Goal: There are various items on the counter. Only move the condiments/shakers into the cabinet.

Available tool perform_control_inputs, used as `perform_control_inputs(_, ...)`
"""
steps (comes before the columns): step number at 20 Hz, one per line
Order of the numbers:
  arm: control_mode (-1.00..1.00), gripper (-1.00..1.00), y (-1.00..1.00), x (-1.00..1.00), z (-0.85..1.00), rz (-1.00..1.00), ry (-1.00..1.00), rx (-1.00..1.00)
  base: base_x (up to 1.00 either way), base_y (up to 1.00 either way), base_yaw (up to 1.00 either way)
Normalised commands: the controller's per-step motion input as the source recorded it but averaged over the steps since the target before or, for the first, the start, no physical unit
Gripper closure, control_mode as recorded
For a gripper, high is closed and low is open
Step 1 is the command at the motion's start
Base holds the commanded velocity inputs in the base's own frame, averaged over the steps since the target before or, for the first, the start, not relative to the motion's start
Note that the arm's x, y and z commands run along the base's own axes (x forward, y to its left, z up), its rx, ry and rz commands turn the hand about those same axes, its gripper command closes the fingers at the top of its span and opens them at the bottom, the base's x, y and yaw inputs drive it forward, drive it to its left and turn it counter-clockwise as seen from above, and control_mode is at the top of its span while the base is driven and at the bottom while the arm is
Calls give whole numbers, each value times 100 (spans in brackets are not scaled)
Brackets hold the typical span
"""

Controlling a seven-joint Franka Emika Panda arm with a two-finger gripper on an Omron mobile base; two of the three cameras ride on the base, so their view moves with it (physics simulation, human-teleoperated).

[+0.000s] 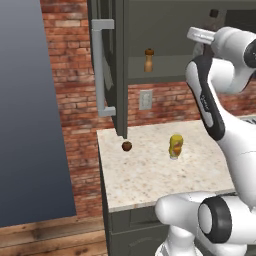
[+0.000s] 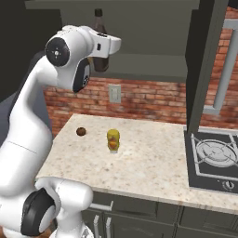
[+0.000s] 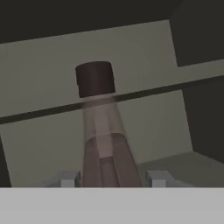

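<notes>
Hand (image 3: 109, 178) first: from my seat I see it clamped on the tall dark bottle (image 3: 101, 131), its two grey fingertips (image 3: 66, 178) pressed against either side of the bottle's lower body. Through the hand view the bottle has a dark cylindrical cap, a paler translucent neck, and a brownish body widening toward the hand. I am using the cabinet (image 1: 165, 50) as my landmark. It is a dark grey wall cupboard with its door (image 1: 107, 65) swung open toward me, and a long light-grey bar handle (image 1: 102, 70) runs down that door. In the right base view the bottle sits upright in front of the cabinet opening, level with the space above the shelf (image 1: 165, 75); whether it touches the shelf I cannot tell. Below the cabinet lies the desk (image 1: 150, 180), a beige speckled slab over dark grey drawer fronts. On the desk, beneath the cabinet and well out from the brick wall, stands the yellow squeeze bottle (image 1: 175, 146), upright, with a red label. Inside the cabinet, on the shelf, the small wooden shaker (image 1: 148, 60) stands upright, brown and mill-shaped. Smallest is the round brown ball (image 1: 127, 146), resting on the desk just under the lower corner of the cabinet door.
</notes>
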Motion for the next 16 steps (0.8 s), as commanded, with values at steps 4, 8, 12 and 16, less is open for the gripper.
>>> perform_control_inputs(4, -100, 100, 0, 59, 0, 0, 0, 1, 0, 0, 0)
perform_control_inputs(8, -100, 100, 11, 41, -5, 0, 0, 0, 0, 0, 0)
perform_control_inputs(12, -100, 100, 45, 2, -13, 0, 0, 0, 0, 0, 0)
perform_control_inputs(16, -100, 100, 33, 4, -4, 0, 0, 0, 0, 0, 0)
